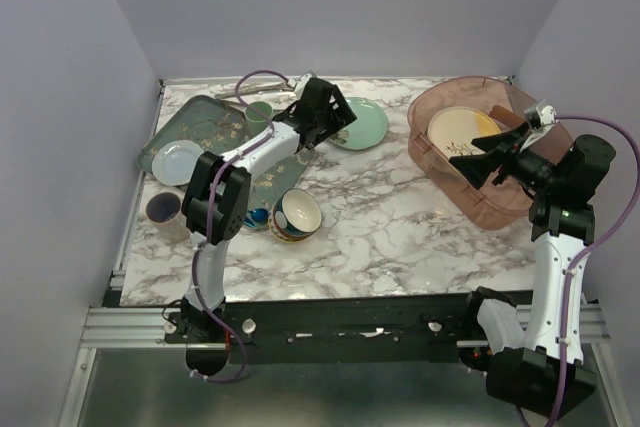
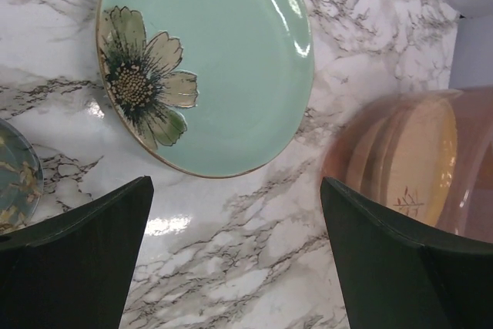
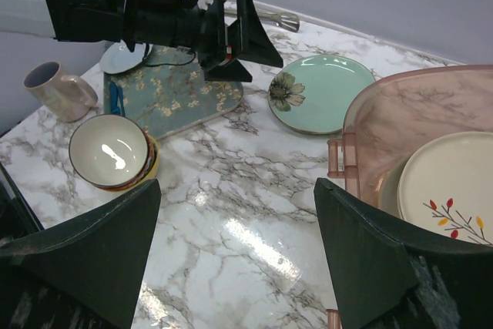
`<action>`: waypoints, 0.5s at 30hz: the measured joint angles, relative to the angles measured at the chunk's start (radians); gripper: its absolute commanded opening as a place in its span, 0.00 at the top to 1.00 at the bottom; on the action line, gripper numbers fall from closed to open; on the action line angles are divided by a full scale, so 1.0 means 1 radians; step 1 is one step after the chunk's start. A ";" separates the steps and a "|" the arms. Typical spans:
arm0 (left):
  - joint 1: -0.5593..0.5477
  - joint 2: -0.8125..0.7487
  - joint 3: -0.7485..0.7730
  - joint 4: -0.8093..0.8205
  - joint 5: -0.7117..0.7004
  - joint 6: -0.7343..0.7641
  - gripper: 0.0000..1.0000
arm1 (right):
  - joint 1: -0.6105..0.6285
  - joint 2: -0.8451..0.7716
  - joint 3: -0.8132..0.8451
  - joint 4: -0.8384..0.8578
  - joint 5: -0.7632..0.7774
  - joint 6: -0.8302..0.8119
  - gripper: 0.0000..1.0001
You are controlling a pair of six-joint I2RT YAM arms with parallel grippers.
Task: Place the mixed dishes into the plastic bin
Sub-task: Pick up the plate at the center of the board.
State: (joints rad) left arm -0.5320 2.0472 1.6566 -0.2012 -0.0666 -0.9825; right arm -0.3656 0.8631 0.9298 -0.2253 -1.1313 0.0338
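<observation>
- Your left pincer (image 1: 335,125) is spread wide and empty. It hangs right by the mint green plate (image 1: 362,122), upper middle of the top view.
- On the left wrist view that plate lies flat on the marble tabletop (image 1: 400,217), flower print on its left side, and nothing touches it.
- Your right pincer (image 1: 487,160) is wide too and holds nothing. It sits over the near-left part of the plastic bin (image 1: 450,87), at the right of the frame.
- In the bin there's a cream plate with a sprig (image 1: 455,132), with another plate's edge peeking out under it.
- The patterned bowl (image 1: 296,215) sits tilted in another bowl on the tabletop, lower left of centre, just beside a corner of the dark-green tray (image 1: 210,122).
- A mug (image 1: 163,209) sits at the far left.
</observation>
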 measured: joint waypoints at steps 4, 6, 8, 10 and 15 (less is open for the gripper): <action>0.010 0.046 0.004 -0.019 -0.010 -0.034 0.08 | 0.000 0.000 0.000 0.000 0.000 0.000 0.12; 0.018 0.069 0.004 -0.019 -0.009 -0.045 0.11 | 0.000 0.000 0.000 0.000 0.000 0.000 0.12; 0.028 0.089 0.004 -0.017 -0.008 -0.057 0.13 | 0.000 0.000 0.000 0.000 0.000 0.000 0.12; 0.039 0.107 0.004 -0.014 -0.008 -0.068 0.17 | 0.000 0.000 0.000 0.000 0.000 0.000 0.12; 0.064 0.150 0.004 0.000 -0.002 -0.098 0.21 | 0.000 0.001 0.000 0.000 0.000 0.000 0.12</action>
State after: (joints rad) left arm -0.4683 2.1967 1.6604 -0.2016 -0.0681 -1.0801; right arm -0.3656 0.8642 0.9298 -0.2253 -1.1313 0.0334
